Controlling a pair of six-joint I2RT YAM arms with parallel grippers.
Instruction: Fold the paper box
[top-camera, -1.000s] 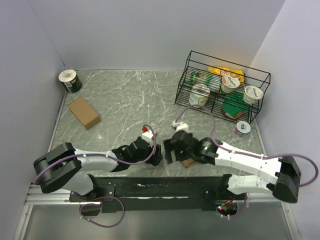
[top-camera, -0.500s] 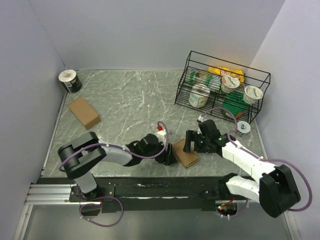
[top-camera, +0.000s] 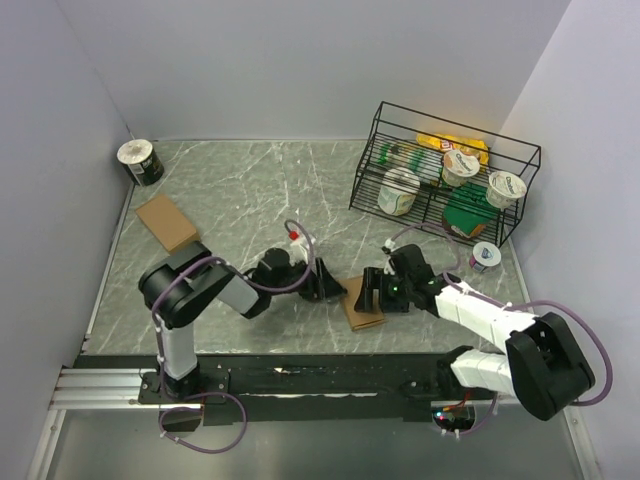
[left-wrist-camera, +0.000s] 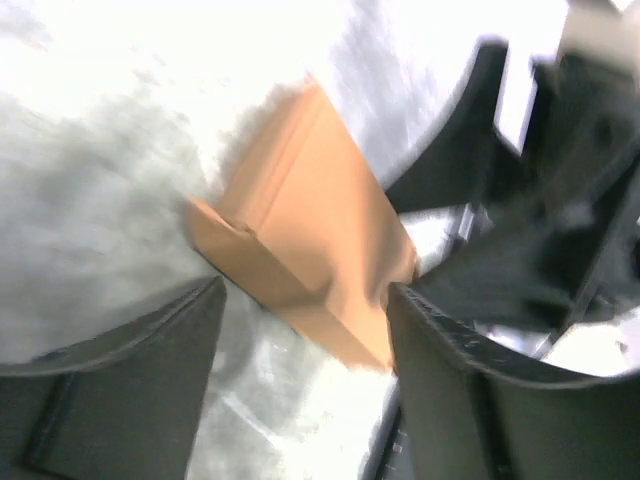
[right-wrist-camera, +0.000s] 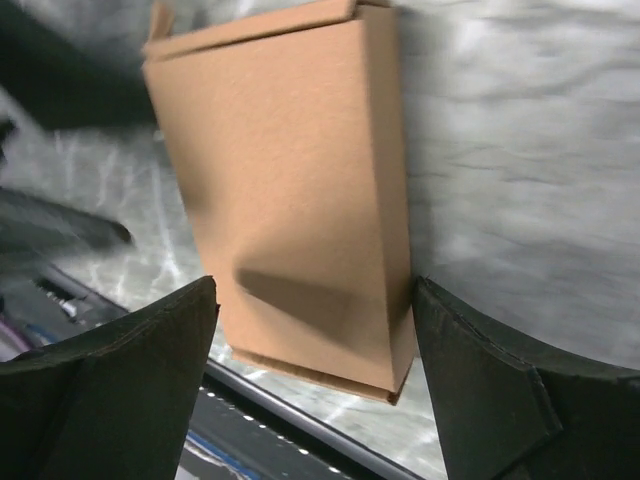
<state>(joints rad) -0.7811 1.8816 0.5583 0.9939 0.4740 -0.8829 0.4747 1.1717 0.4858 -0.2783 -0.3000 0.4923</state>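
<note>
The brown paper box (top-camera: 362, 304) lies flat and closed on the marble table, near the front edge, between both grippers. My left gripper (top-camera: 326, 284) is open at the box's left end. In the left wrist view the box (left-wrist-camera: 300, 230) has one corner reaching in between the left gripper's (left-wrist-camera: 305, 300) fingers (left-wrist-camera: 130, 380). My right gripper (top-camera: 377, 290) is open at the box's right side. In the right wrist view its fingers (right-wrist-camera: 500, 380) stand on either side of the box's (right-wrist-camera: 290, 190) near end, very close to its edges.
A second flat brown box (top-camera: 167, 222) lies at the left. A dark roll (top-camera: 140, 161) stands in the back left corner. A black wire rack (top-camera: 445, 170) with yogurt cups and packets stands at the back right, one cup (top-camera: 484, 256) beside it. The black base rail (top-camera: 320, 375) runs along the front.
My left gripper moved back. My right gripper came down onto the box's end. The box shifted slightly left and turned more upright.
</note>
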